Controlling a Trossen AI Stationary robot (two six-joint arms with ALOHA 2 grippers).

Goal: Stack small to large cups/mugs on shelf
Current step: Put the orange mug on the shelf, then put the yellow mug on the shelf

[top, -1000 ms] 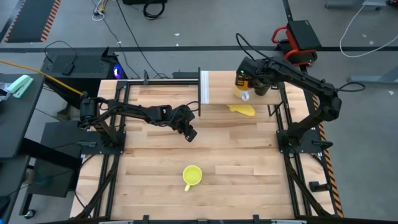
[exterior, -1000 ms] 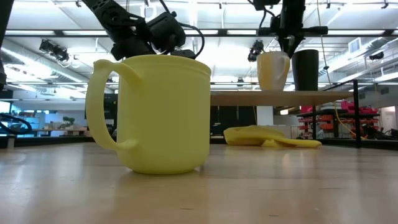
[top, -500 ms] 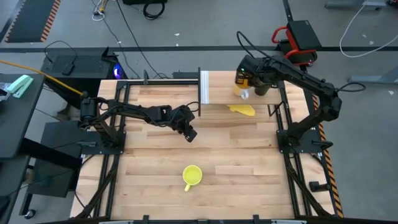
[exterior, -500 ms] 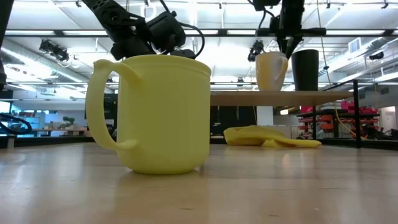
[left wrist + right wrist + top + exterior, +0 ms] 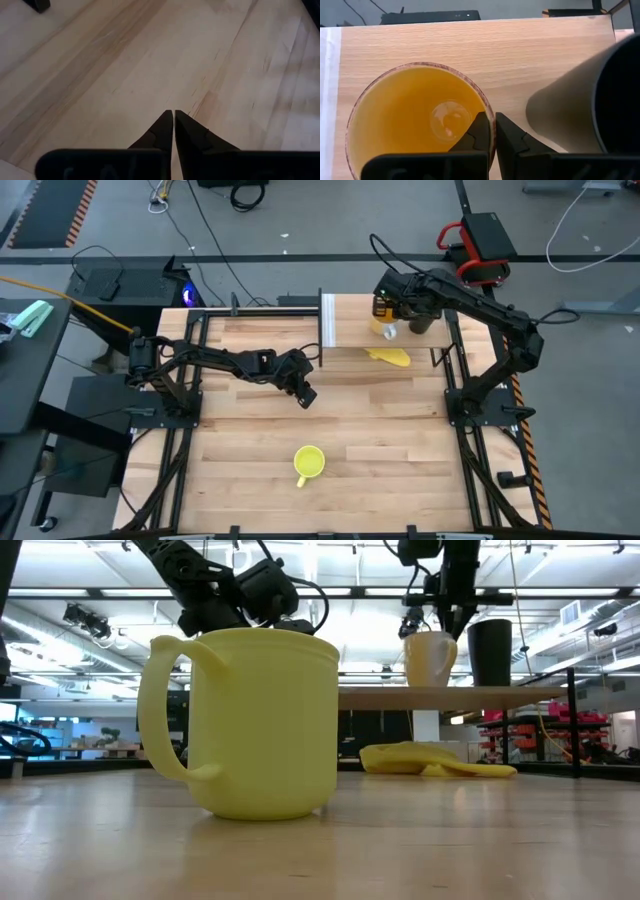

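Observation:
An orange cup (image 5: 415, 115) stands upright on the light-wood shelf (image 5: 352, 310), beside the tall black cup (image 5: 580, 100), which rests on its base on the same board. My right gripper (image 5: 494, 122) is above the shelf, shut on the orange cup (image 5: 430, 658). The yellow mug with a handle (image 5: 308, 463) sits on its base on the tabletop near the near edge. My left gripper (image 5: 305, 395) hangs over the middle of the table, shut and holding nothing. My right gripper pinches the orange cup's rim (image 5: 491, 111) on the side facing the black cup, one finger (image 5: 479, 131) inside and one outside. It comes from above, pointing down. The cup stays upright; whether its base touches the shelf (image 5: 450, 693) or is just clear, I cannot tell.
A flat yellow banana-like thing (image 5: 390, 356) lies on the tabletop under the shelf's near edge. A white strip lies flat on the shelf board at its left end, thin black posts (image 5: 574, 720) at the right. Bare wood lies between the mug and the shelf.
My right gripper has moved toward the table's left along the shelf, still shut on the orange cup. The cup has gone with it, upright, and the gap to the black cup has widened. The black cup and the yellow mug have stayed put.

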